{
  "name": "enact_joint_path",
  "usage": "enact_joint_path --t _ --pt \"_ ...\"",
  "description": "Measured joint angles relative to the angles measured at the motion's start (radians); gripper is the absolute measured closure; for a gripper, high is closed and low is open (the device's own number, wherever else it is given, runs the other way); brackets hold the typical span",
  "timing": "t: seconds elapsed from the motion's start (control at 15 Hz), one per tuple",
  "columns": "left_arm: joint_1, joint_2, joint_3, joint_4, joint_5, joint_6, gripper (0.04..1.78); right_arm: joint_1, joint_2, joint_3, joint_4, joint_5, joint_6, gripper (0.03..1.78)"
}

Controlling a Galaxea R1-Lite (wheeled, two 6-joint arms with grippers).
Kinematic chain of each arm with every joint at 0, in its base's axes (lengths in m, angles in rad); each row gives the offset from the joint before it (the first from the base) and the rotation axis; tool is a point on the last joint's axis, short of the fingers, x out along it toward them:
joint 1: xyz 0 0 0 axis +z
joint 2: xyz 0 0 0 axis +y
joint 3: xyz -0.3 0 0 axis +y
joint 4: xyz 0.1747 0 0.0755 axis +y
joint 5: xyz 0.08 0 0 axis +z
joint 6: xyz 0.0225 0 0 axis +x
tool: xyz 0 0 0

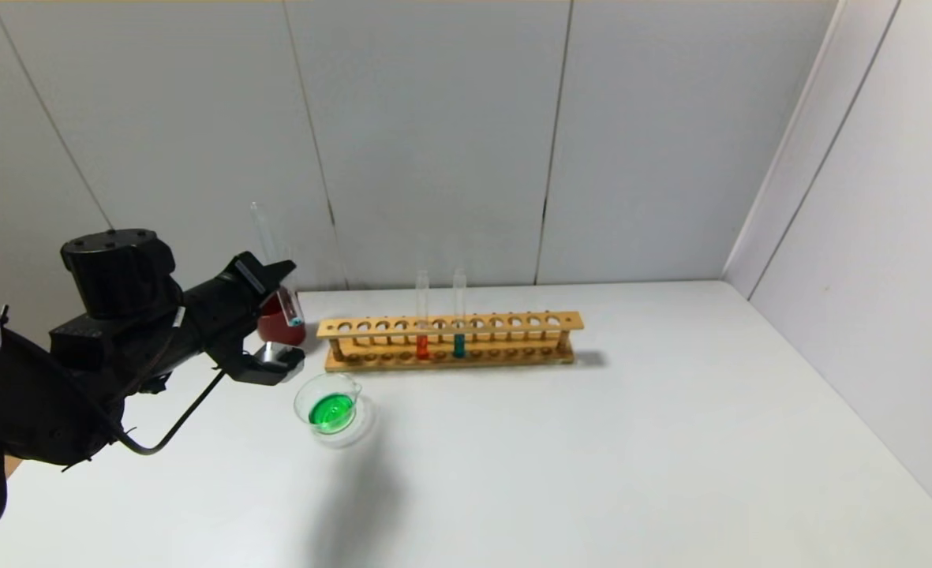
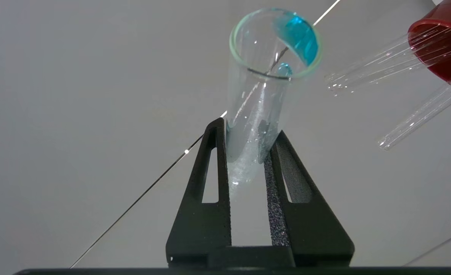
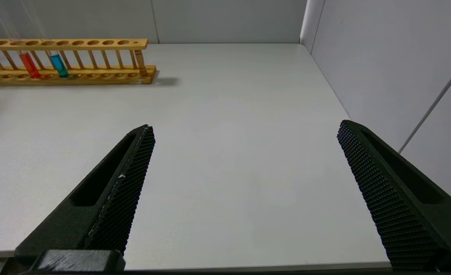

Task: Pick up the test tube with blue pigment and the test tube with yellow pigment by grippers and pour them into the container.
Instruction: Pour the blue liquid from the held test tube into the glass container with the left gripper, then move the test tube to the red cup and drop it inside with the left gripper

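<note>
My left gripper [image 1: 280, 312] has its fingers [image 2: 214, 168] clamped on a nearly empty test tube [image 2: 257, 103] with only a smear of blue near its mouth. It hangs above the bench [image 1: 592, 457], well in front of the red cup [image 1: 276, 325] and higher than the container [image 1: 331, 406], which holds green liquid. The wooden rack [image 1: 450, 341] carries an orange-red tube [image 1: 422, 319] and a teal-blue tube [image 1: 458, 315]. My right gripper [image 3: 244, 160] hovers over bare bench, its fingers spread wide, holding nothing.
</note>
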Motion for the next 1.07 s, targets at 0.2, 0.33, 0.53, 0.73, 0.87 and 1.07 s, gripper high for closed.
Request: enact_joint_path --t 0.2,0.33,0.53,0.73,0.87,1.07 --pt "0.001 -0.001 0.001 0.000 0.001 -0.003 1.50 0.000 0.000 0.000 0.000 0.000 0.000 0.06" --pt "0.001 -0.001 0.001 0.000 0.004 -0.010 1.50 0.000 0.000 0.000 0.000 0.000 0.000 0.06" --pt "0.001 -0.002 0.002 0.001 0.050 -0.098 1.50 0.000 0.000 0.000 0.000 0.000 0.000 0.06" --pt "0.000 -0.016 -0.011 0.038 0.208 -0.337 1.50 0.000 0.000 0.000 0.000 0.000 0.000 0.06" --pt "0.000 -0.031 -0.065 0.128 0.304 -0.538 1.50 0.000 0.000 0.000 0.000 0.000 0.000 0.06" --pt "0.000 -0.040 -0.241 0.334 0.363 -0.869 1.50 0.000 0.000 0.000 0.000 0.000 0.000 0.06"
